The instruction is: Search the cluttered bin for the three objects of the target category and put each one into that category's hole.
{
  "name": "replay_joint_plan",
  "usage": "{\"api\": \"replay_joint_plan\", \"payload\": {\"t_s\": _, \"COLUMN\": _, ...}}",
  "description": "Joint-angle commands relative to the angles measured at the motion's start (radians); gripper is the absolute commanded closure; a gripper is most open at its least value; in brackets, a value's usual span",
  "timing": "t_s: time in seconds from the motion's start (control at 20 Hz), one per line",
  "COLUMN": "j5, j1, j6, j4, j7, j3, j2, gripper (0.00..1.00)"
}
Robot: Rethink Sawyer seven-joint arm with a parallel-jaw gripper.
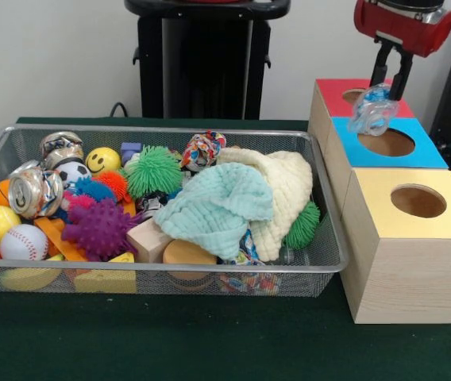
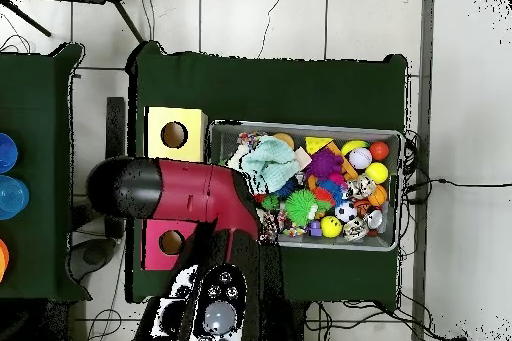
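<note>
While the gripper point(image 1: 390, 85) pinches a crushed clear bottle point(image 1: 373, 109) above the boxes, over the seam between the red box point(image 1: 330, 91) and the blue box point(image 1: 428, 149), the drop is not yet made. The bin point(image 1: 327, 238) remains crowded; two crushed cans point(image 1: 36, 190) sit near its left edge.

A dark green cloth point(image 1: 210, 341) covers the surface. Behind it stands a black stand point(image 1: 206, 59) against a pale wall point(image 1: 51, 55). From above, the floor point(image 2: 300, 17) has light tiles, with thin black cables point(image 2: 455, 182) lying on it.
</note>
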Motion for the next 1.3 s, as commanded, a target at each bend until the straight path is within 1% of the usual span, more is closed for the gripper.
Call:
{"api": "replay_joint_plan", "payload": {"t_s": 0.05, "j5": 0.041, "j1": 0.021, "j6": -0.027, "j4": 0.004, "j7": 0.247, "j3": 0.005, "j2": 0.047, "gripper": 1.00}}
{"api": "replay_joint_plan", "payload": {"t_s": 0.2, "j5": 0.048, "j1": 0.033, "j6": -0.028, "j4": -0.003, "j7": 0.254, "j3": -0.001, "j2": 0.054, "gripper": 1.00}}
{"api": "replay_joint_plan", "payload": {"t_s": 0.6, "j5": 0.063, "j1": 0.032, "j6": -0.041, "j4": 0.000, "j7": 0.229, "j3": -0.012, "j2": 0.065, "gripper": 1.00}}
{"api": "replay_joint_plan", "payload": {"t_s": 1.3, "j5": 0.078, "j1": 0.025, "j6": -0.055, "j4": 0.018, "j7": 0.195, "j3": -0.013, "j2": 0.060, "gripper": 1.00}}
